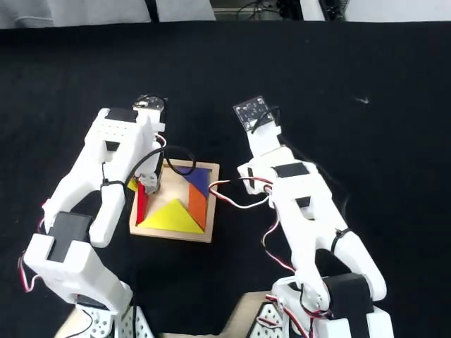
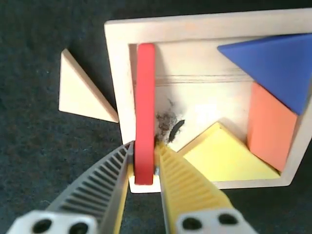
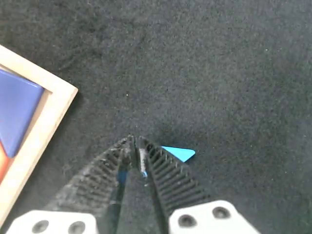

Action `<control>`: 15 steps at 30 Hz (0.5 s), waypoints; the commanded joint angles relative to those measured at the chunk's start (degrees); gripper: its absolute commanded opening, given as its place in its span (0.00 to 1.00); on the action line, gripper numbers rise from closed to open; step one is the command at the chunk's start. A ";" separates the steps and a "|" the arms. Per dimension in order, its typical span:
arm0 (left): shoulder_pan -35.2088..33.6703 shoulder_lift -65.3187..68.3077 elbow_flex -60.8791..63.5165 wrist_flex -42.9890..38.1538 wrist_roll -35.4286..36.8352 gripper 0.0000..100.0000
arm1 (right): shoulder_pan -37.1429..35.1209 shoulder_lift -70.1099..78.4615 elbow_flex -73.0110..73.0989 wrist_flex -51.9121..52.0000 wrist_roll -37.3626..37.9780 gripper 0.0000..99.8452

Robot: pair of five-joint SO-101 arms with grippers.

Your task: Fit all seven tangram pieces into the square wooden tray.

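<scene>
Standing on edge along one inner wall of the wooden tray (image 2: 117, 73): red piece (image 2: 145, 97), one end clamped between the left gripper (image 2: 144, 146) fingers. Flat inside: blue triangle (image 2: 278, 63), orange piece (image 2: 270, 131), yellow triangle (image 2: 224, 156). Just outside, on the cloth: pale triangle (image 2: 80, 90). Right gripper (image 3: 135, 142): fingers nearly together, above the light blue piece (image 3: 179, 153) beside the tray.

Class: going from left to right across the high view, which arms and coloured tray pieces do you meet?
left arm → red piece → yellow triangle → orange piece → right arm
</scene>
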 commanded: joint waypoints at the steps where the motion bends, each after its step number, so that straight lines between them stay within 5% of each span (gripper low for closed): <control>1: -1.19 -3.25 -0.22 -0.26 -0.09 0.12 | 0.26 -0.13 -1.36 -0.70 0.53 0.01; 15: 0.66 -5.36 -3.38 3.60 1.93 0.18 | 0.26 -0.13 -1.36 -0.70 0.62 0.01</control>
